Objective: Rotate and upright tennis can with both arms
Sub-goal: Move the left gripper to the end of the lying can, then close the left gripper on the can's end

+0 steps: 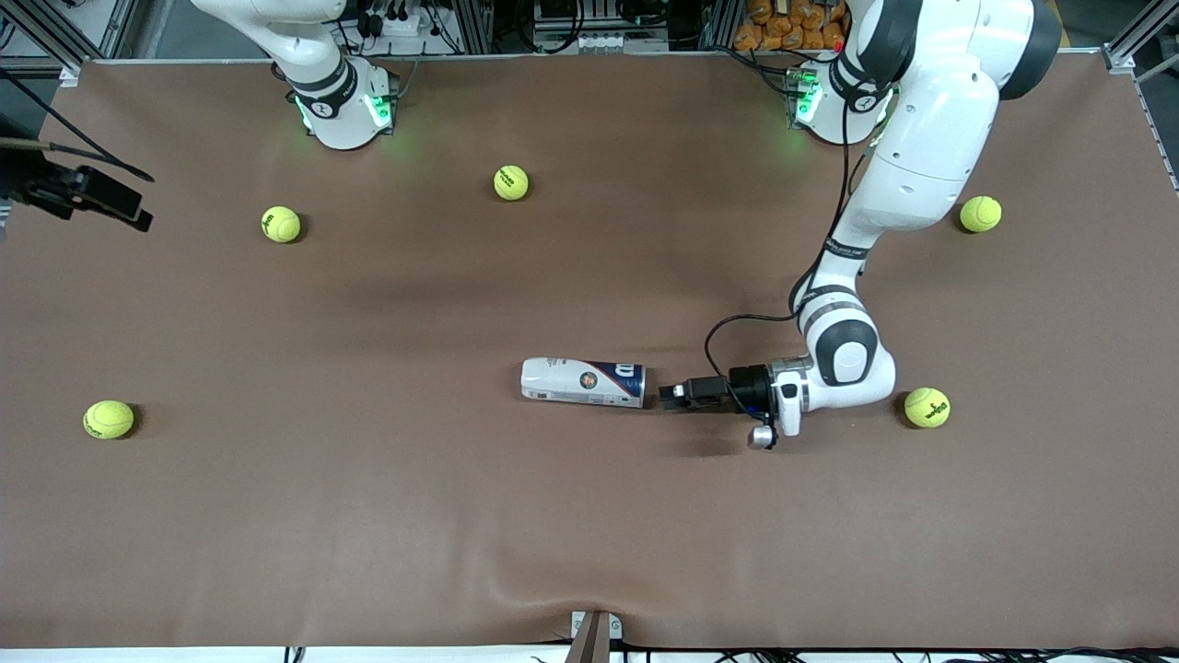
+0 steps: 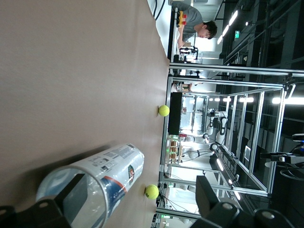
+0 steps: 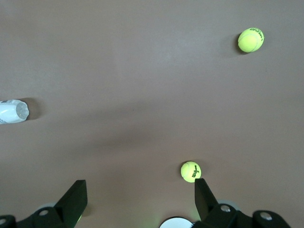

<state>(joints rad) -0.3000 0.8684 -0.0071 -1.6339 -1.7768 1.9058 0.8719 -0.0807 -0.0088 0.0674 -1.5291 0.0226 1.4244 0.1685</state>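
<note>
The tennis can [image 1: 583, 382] lies on its side in the middle of the table, white with its dark blue band at the end toward the left arm's end of the table. My left gripper [image 1: 670, 394] is held level just above the table, a small gap from that blue end, and points at it. In the left wrist view the can [image 2: 95, 180] lies close ahead, nearer one finger [image 2: 71, 194], and the gripper [image 2: 140, 185] is open and empty. My right gripper [image 3: 138, 187] is open and empty high over the table near its own base, at the left edge of the front view. The can's end [image 3: 13, 111] shows far off there.
Several yellow-green tennis balls lie scattered: one [image 1: 927, 407] beside the left arm's wrist, one [image 1: 980, 214] toward the left arm's end, others [image 1: 511, 182], [image 1: 281, 224] near the right arm's base, and one [image 1: 109, 419] toward the right arm's end. My black right gripper juts in there.
</note>
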